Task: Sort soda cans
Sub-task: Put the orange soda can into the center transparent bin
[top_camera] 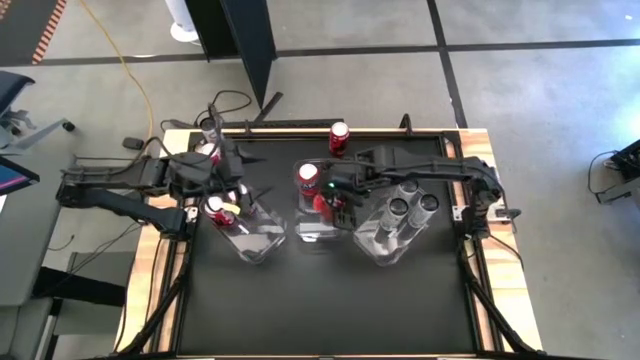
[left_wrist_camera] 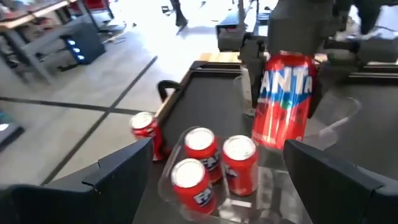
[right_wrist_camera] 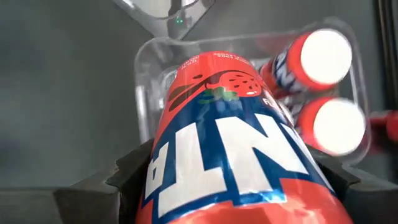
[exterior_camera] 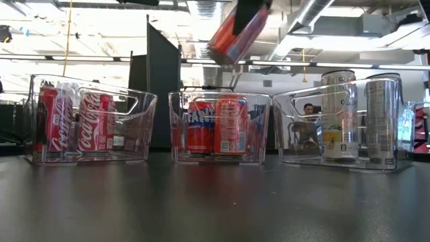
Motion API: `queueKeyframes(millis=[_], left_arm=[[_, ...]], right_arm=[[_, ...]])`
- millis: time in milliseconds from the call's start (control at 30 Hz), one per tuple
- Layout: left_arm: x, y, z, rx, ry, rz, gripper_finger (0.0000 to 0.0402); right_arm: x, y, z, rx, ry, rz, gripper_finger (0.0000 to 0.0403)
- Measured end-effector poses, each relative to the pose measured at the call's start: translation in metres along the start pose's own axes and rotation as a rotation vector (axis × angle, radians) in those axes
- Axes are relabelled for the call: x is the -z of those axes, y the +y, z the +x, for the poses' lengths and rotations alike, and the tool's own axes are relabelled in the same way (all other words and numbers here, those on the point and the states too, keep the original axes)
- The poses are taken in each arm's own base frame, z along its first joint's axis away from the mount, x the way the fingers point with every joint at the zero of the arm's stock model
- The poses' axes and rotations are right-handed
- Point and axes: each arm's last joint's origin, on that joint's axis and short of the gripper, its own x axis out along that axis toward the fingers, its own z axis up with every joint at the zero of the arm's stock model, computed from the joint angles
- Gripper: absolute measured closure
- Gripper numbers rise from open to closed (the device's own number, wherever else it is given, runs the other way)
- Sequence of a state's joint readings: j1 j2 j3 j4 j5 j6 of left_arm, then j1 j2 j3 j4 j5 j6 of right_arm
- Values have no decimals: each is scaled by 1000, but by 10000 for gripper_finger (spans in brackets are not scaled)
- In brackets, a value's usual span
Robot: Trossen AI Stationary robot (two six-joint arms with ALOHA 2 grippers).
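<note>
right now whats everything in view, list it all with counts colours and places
clear plastic bins: three, in a row on the table
red Coca-Cola cans: at least two, left bin
red-orange Fanta cans: three, middle bin
silver-grey cans: three, right bin
red can standing loose: one, at the table's far edge
black table: one
held Fanta can: one, above the middle bin
right gripper: fingers shut on the held Fanta can
left gripper: fingers open, empty, over the left bin
</note>
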State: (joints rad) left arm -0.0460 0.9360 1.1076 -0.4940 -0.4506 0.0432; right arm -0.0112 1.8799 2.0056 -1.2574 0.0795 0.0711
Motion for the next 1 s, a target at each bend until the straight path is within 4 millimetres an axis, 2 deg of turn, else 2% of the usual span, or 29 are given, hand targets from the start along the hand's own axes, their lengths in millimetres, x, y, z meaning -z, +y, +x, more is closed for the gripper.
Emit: queueKeyframes(millis=[167, 333, 633, 800, 1000], left_arm=[[2, 1, -1, -34, 23, 8, 46], [7, 2, -1, -42, 71, 7, 46], [9, 2, -1, -61, 87, 6, 46], [9, 2, -1, -61, 83, 9, 46], [8, 2, -1, -60, 72, 19, 46]], right_arm=[[-10, -11, 30, 10, 22, -129, 94], [-18, -10, 58, 1, 117, -270, 94], [-46, -1, 80, 1, 122, -440, 94], [-40, 2, 99, 26, 211, -492, 94], [-41, 0, 109, 105, 231, -518, 94]])
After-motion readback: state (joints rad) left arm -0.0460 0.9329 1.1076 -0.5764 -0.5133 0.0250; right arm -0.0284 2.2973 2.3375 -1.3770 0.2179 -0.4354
